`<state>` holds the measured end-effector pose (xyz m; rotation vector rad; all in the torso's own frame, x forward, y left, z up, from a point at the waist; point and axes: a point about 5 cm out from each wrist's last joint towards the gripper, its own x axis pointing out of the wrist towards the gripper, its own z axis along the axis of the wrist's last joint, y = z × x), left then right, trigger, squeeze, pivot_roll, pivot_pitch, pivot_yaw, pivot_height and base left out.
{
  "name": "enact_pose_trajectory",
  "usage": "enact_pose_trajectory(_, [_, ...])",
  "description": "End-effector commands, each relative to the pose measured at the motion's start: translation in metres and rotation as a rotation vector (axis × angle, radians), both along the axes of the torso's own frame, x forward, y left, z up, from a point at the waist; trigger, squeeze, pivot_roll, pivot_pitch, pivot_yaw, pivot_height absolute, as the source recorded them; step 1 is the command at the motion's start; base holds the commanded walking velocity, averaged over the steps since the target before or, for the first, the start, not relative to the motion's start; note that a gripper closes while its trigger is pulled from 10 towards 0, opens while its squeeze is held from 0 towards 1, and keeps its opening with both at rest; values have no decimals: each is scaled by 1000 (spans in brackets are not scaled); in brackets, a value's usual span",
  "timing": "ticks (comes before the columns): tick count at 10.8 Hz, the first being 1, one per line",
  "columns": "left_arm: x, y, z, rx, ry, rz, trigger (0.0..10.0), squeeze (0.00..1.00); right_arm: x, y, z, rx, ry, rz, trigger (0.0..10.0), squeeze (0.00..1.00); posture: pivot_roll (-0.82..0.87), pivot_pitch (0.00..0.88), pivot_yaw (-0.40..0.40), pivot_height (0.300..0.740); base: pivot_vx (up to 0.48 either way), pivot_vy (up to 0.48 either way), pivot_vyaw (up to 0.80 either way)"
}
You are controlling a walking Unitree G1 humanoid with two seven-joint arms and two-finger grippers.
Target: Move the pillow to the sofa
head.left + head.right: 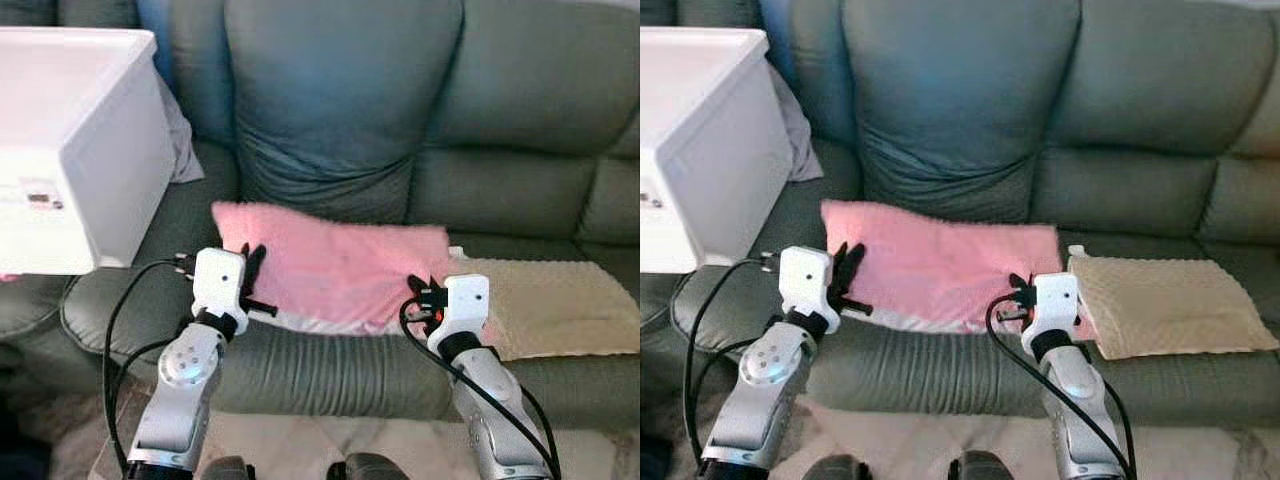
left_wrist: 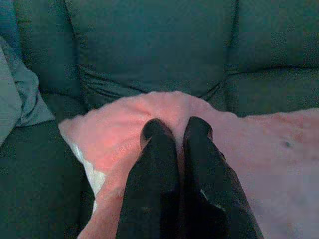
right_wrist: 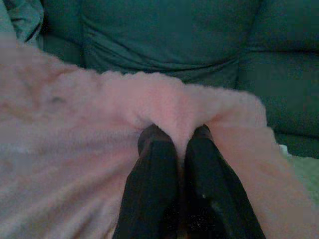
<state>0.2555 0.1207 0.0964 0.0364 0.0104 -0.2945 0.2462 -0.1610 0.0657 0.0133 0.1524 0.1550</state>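
Pillow: pink pillow (image 1: 340, 265) is held up over the sofa (image 1: 340, 120) seat.
Grip: I see left gripper (image 2: 175, 133) and right gripper (image 3: 178, 135) each pinching pink fabric.
Next: I lower the pillow onto the seat, release both together, then withdraw straight.

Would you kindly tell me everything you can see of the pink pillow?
The pink pillow is flat, rectangular and fuzzy, with a white underside showing along its front edge. It is held up over the seat of the grey-green sofa, clear of the backrest, its right end beside a beige pillow. The left end effector pinches fabric near its left end; the right end effector pinches a fold near its right end.
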Motion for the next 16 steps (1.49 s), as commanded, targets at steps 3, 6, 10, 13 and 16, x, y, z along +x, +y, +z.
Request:
enact_pose_trajectory(3, [-2,-2,-1,36,-10,-13,10000,0,-3,-3,3,2,-14,-25,10000,0,-70,47,-67,740,0,0,0])
enact_pose_trajectory(6, [-4,6,-8,56,18,6,10000,0,-3,-4,3,5,-14,-33,10000,0,-70,50,-65,740,0,0,0])
enact_pose_trajectory(10, [-7,12,-15,79,34,41,10000,0,-3,-4,3,8,-11,-33,10000,0,-67,54,-66,723,0,0,0])
enact_pose_trajectory(13, [-8,14,-17,84,39,42,10000,0,-3,-2,3,26,-14,-27,10000,0,-68,55,-65,663,0,0,0])
enact_pose_trajectory(16, [-7,15,-14,91,27,46,10000,0,-3,-1,3,32,-20,-28,10000,0,-63,54,-62,648,0,0,0])
